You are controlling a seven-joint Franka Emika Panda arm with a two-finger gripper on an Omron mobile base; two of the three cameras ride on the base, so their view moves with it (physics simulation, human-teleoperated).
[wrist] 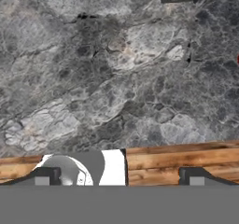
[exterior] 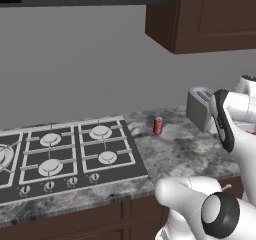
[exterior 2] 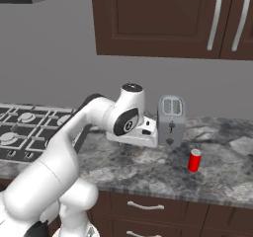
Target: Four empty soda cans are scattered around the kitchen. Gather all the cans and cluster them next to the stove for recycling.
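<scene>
- I see one red soda can point(exterior: 158, 125) near the stove point(exterior: 65, 156), middle of the frame.
- My gripper point(wrist: 119, 176) is wide open, holding nothing.

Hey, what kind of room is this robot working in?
A home-style kitchen, rendered in simulation: a gas stove set in a grey stone counter, a toaster by the wall, and dark wood cabinets overhead.
</scene>
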